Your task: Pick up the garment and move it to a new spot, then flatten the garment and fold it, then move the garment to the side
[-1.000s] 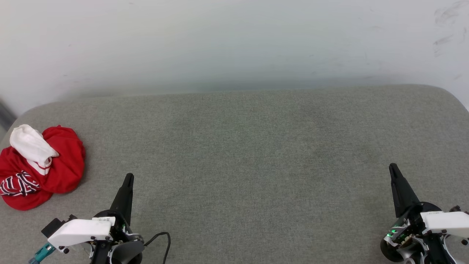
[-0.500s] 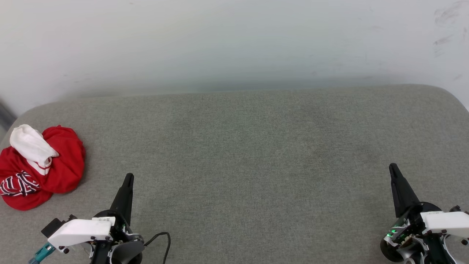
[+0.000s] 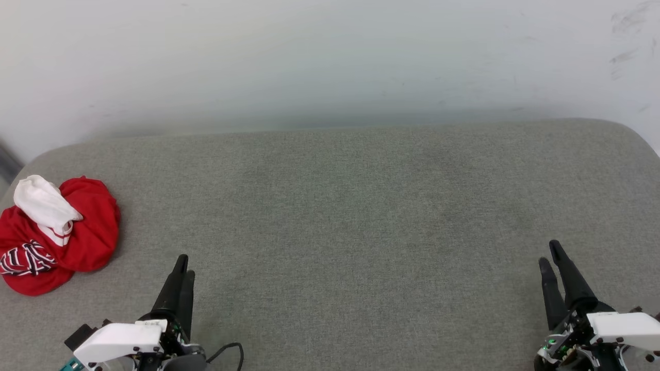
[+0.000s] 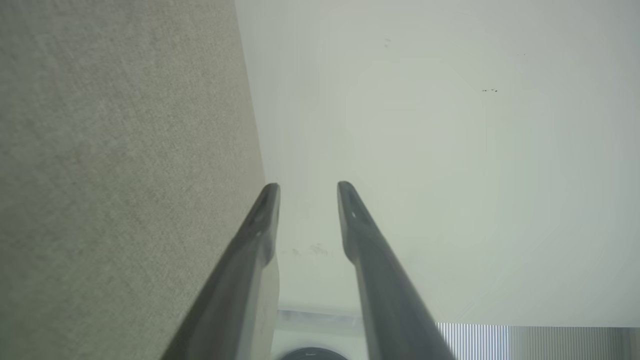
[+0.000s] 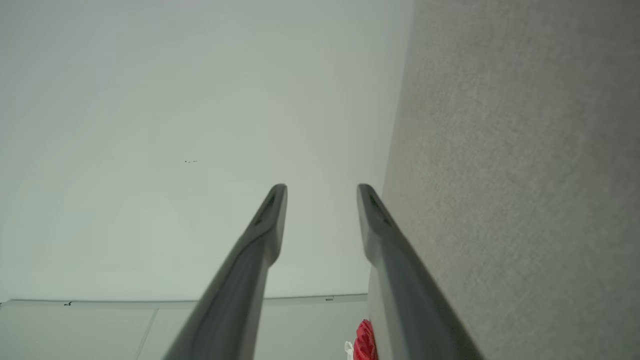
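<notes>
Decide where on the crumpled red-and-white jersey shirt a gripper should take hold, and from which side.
Grip the raised white sleeve fold atop the crumpled red-and-white jersey shirt, probably from above with the left gripper, the nearer one. It stands proud of the heap, offering a pinchable ridge.

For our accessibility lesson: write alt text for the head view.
A crumpled red garment lies at the left edge of a grey surface. The left gripper and right gripper sit at the bottom corners, fingers slightly parted, empty.
</notes>
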